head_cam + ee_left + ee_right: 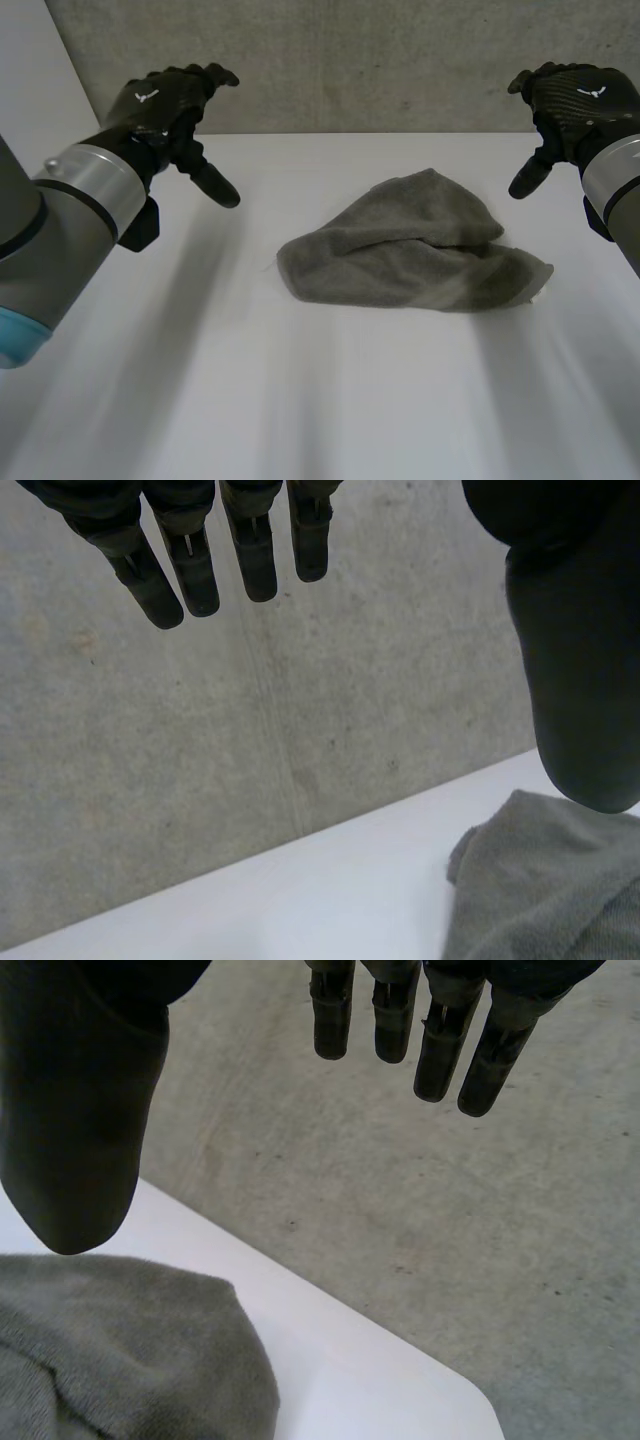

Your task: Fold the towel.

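Head view: the grey towel (410, 250) lies crumpled in a loose heap at the middle of the counter (300, 400), with one corner trailing toward four o'clock. The left robot hand (155, 100) at ten o'clock and the right robot hand (575, 100) at two o'clock hover with fingers relaxed, both empty.

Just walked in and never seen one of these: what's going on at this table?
A two-armed robot is meant to fold a grey towel, which lies crumpled near the middle of the white table. The left robot hand and the right robot hand hover above the table on either side of it, open and holding nothing. Neither touches the towel, so folding has not started.
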Available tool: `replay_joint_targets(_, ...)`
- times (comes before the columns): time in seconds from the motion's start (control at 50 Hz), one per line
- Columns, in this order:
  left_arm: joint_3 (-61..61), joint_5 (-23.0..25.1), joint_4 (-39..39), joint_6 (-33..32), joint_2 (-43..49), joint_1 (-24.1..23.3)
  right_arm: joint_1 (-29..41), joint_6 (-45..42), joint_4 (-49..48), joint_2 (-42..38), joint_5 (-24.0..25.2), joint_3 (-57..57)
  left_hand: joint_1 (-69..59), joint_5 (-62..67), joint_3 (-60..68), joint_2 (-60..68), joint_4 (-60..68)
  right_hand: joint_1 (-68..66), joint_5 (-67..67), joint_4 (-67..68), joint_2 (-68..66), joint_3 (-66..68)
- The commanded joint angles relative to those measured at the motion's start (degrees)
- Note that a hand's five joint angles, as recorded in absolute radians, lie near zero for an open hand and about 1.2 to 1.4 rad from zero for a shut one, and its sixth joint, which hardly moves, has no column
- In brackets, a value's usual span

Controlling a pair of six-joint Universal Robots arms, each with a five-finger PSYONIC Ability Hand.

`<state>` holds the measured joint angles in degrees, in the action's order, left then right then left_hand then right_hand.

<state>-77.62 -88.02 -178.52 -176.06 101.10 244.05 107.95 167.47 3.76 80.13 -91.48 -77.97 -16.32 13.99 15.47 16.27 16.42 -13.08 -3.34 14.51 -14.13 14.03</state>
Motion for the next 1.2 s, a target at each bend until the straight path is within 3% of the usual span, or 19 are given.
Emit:
replay_joint_targets(0.02, 1.6, 0.2, -2.8, -5.2, 8.8, 0.1, -0.2, -8.8, 5.3, -2.1, 6.3, -0.8, 4.9, -12.6, -4.1, -4.9, -5.0, 3.1, 3.3, -4.5, 4.1, -4.0)
replay_joint_targets(0.18, 5.6, 1.0, -6.8, -19.5, 22.2, 0.6, -1.0, -15.9, 2.3, -5.8, 11.1, -9.4, 5.1, -12.8, -4.2, -5.0, -5.2, 3.1, 3.3, -4.5, 4.1, -4.0)
replay_joint_targets(0.28, 11.2, 6.3, -7.5, -24.6, 32.2, 0.6, -1.2, -16.9, -3.7, -10.1, 12.8, -13.3, 4.4, -12.1, -3.6, -4.4, -4.5, 0.0, 0.3, -1.4, 1.0, -0.9)
replay_joint_targets(0.42, 15.9, 9.9, -7.5, -24.9, 38.5, 0.4, -1.2, -17.1, -7.1, -16.8, 13.1, -13.2, 3.3, -10.9, -2.4, -3.2, -3.3, -11.6, -11.4, 10.2, -10.6, 10.7)
replay_joint_targets(0.62, 20.4, 10.0, -7.8, -25.0, 43.6, -0.2, -0.6, -17.1, -7.5, -26.1, 12.9, -9.1, -3.8, -3.8, 4.7, 3.9, 3.7, -18.3, -18.1, 16.9, -17.3, 17.4)
replay_joint_targets(0.78, 22.4, 10.2, -7.8, -24.9, 45.8, -1.6, -1.3, -17.0, -9.0, -27.7, 12.4, -7.3, -10.7, 3.1, 11.6, 10.8, 10.6, -20.1, -19.8, 18.6, -19.0, 19.1)
replay_joint_targets(0.88, 23.4, 10.2, -7.8, -24.9, 46.1, -2.1, -1.6, -16.9, -11.0, -27.7, 12.3, -7.2, -17.2, 9.6, 18.1, 17.3, 17.1, -29.1, -28.9, 27.7, -28.1, 28.2)
replay_joint_targets(1.12, 24.4, 10.9, -8.0, -24.9, 46.2, -3.2, -1.5, -16.9, -10.9, -27.4, 12.6, -7.2, -18.1, 10.5, 19.0, 18.2, 18.0, -28.8, -28.5, 27.4, -27.7, 27.8)
replay_joint_targets(1.2, 24.8, 10.9, -8.0, -24.9, 46.4, -3.2, -1.5, -16.9, -10.9, -27.4, 12.6, -6.4, -23.6, 16.0, 24.5, 23.7, 23.5, -28.8, -28.5, 27.4, -27.7, 27.8)
